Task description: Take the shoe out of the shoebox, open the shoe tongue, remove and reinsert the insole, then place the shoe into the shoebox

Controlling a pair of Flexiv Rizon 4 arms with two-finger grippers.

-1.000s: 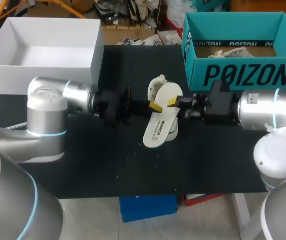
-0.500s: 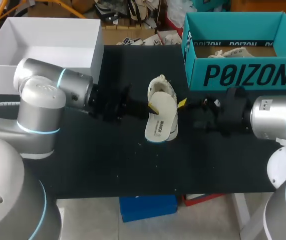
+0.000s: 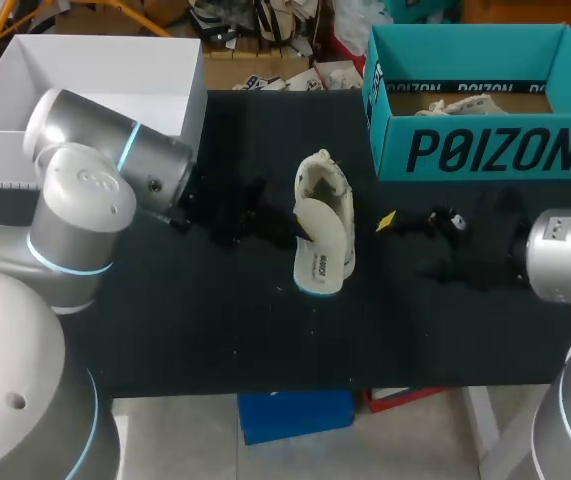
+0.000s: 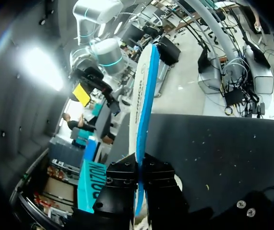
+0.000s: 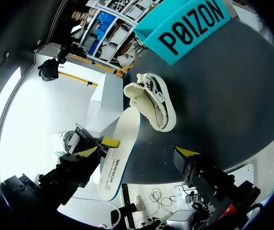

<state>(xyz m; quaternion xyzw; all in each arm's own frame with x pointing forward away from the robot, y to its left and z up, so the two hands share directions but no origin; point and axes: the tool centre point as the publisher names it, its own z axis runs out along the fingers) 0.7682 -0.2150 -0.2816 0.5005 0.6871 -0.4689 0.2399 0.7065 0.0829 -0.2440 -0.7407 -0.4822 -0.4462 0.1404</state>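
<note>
While left jaws clamp insole (image 3: 320,250) beside shoe (image 3: 330,185), right jaws gape empty, apart across table (image 3: 215,330).

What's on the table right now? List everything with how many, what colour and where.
white open-topped box: one, white, far left corner.
teal cardboard shoebox: one, teal, far right corner; pale contents I cannot identify.
cream low-top shoe: one, cream, middle of the table.
white flat insole: one, white with a blue edge, just nearer than the shoe, held by the left claw.
black table: one, black, under everything.
left claw: one, black, shut on the insole.
right claw: one, yellow-tipped, open and empty, right of the shoe, apart from it.
</note>
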